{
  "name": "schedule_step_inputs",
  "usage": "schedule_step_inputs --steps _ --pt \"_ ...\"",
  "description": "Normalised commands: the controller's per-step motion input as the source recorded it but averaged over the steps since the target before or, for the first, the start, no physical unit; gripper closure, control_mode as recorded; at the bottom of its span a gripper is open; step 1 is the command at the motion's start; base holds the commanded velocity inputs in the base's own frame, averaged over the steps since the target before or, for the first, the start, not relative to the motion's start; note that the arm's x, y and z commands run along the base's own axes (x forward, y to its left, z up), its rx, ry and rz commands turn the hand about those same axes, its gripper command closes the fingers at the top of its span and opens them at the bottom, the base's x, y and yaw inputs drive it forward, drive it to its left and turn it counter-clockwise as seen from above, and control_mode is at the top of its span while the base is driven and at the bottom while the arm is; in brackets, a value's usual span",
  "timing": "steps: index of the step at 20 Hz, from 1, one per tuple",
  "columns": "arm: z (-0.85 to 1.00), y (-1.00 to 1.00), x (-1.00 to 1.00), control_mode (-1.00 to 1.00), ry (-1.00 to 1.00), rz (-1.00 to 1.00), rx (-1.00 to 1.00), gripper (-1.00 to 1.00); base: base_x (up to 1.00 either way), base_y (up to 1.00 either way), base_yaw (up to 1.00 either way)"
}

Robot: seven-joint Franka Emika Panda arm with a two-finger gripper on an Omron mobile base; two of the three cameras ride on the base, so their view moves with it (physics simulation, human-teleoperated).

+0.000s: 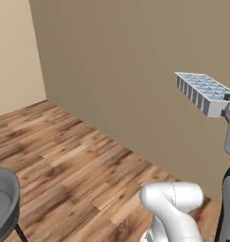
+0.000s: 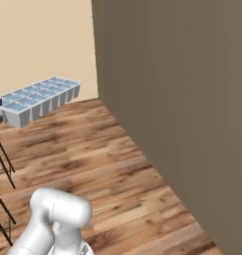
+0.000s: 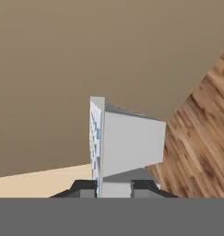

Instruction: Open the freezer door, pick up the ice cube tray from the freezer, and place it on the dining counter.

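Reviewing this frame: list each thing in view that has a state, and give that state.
ice cube tray: held in the air by one end, roughly level, compartments facing up, clear of the floor and wall.
gripper: shut on the end of the tray, a fingertip on each side.
wooden floor: bare beneath the tray.
brown wall: plain, untouched by the tray.
grey chair: standing on the floor at the left base view's lower left, partly out of frame.

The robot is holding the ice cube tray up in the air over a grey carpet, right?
Not quite. The ice cube tray is held up in the air by the gripper, but the floor under it is brown wooden planks, not grey carpet. The left base view shows it.
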Motion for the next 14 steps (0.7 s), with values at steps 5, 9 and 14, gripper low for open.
schedule_step_inputs --steps 5,9,14 --pt "0.00 0.00 0.00 1.00 0.00 0.00 0.00 1.00 -0.13 0.02 1.00" --pt "0.00 0.00 0.00 1.00 0.00 0.00 0.00 1.00 -0.13 0.01 1.00" --pt "0.00 0.00 0.00 1.00 0.00 0.00 0.00 1.00 -0.07 0.06 1.00"
